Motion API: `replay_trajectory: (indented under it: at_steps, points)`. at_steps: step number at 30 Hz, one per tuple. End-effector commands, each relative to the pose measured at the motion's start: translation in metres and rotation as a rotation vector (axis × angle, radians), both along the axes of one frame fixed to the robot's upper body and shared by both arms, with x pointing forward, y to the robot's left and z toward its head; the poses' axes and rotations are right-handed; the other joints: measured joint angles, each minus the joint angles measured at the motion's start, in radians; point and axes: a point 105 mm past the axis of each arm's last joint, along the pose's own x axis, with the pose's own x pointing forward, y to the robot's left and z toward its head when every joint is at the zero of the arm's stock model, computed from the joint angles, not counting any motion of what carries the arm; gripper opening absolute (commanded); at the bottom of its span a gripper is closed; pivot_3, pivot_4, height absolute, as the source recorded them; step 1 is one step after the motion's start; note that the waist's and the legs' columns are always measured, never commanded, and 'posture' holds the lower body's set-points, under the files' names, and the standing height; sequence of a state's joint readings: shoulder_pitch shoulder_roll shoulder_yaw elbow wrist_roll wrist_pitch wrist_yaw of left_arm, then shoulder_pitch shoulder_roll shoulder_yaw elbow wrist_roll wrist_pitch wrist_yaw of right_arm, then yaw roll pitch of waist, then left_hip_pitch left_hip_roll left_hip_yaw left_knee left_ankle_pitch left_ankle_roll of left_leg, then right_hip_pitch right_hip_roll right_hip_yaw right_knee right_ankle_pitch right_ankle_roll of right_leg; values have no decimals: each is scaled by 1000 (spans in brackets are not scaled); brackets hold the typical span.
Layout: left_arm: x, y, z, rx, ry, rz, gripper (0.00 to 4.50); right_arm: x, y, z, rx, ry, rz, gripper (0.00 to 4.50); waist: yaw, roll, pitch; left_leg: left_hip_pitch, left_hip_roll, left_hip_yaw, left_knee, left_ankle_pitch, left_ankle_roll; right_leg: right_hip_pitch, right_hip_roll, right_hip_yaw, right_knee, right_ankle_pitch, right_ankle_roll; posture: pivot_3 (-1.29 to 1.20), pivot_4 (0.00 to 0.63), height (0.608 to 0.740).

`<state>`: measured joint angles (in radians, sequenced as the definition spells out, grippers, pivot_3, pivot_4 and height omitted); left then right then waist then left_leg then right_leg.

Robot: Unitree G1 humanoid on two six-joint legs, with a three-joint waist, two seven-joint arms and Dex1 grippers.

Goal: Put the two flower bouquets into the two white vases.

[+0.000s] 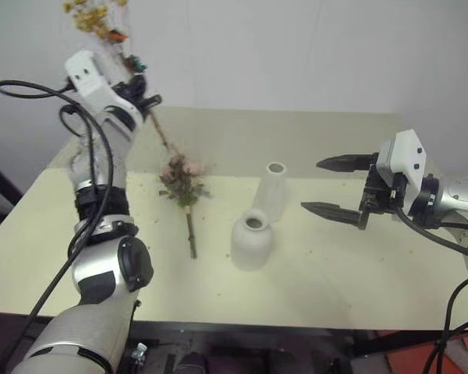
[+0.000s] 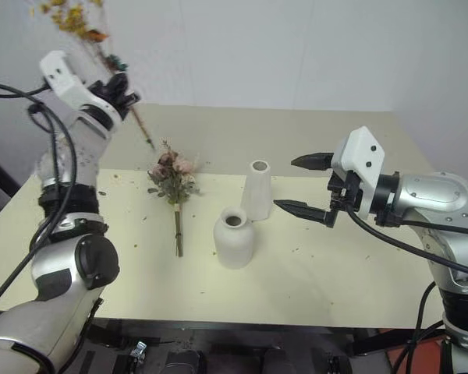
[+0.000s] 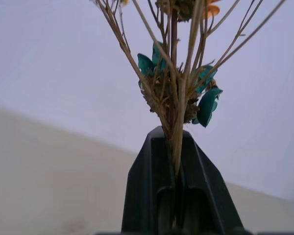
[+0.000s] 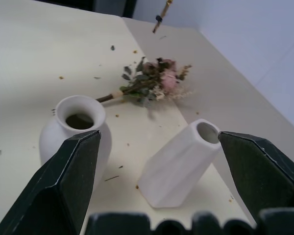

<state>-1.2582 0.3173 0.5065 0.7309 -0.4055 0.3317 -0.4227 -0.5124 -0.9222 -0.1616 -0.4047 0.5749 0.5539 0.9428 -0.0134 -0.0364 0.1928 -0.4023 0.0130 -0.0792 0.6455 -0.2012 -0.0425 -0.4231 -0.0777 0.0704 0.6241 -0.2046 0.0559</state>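
Up high, the left end effector (image 1: 144, 100) is clenched on the yellow bouquet (image 1: 101, 23). Meanwhile the right end effector (image 2: 300, 185) hangs released beside both vases (image 2: 255, 189), pink bouquet (image 2: 171, 179) lying mid-tabletop (image 2: 359, 280)

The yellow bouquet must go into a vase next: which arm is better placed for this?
Probably the left. Its gripper is already shut on the yellow bouquet, lifted above the table. The right gripper is open and empty beside the tall vase, so it could perhaps steady it.
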Motion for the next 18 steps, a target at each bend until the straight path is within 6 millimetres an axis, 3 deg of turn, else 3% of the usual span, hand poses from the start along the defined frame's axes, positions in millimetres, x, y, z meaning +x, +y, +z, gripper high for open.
replay_trajectory:
  at_steps: [1, 9, 11, 18]
  points:
    - [-10, -35, 27, -28, -217, -221, 37, -7, -5, 10, 28, -42, -58, 4500, -2, 0, 0, -1, 0, 0, 0, 0, 0, -1, 0, 0, 0, 0, 0, 0, 150, 740]
    - [-16, -84, 25, -136, -291, -531, 37, -10, -17, 0, 96, -9, -240, 4500, -16, 0, 0, -1, 0, 0, 0, 0, 1, -1, 0, 0, 2, 0, 1, 0, 150, 740]
    - [-20, -92, 26, -158, -304, -595, 37, -12, -21, -3, 103, -7, -291, 4500, -17, 0, 0, 0, 0, 0, 0, 0, 1, -1, 0, 0, 2, -4, 8, 0, 150, 740]
    - [-31, -114, 30, -159, -357, -715, 37, -24, -21, -5, 134, -26, -350, 4500, -24, 0, 0, -1, 0, -1, 0, 0, 1, -1, 0, 0, 2, -4, 8, 0, 150, 740]
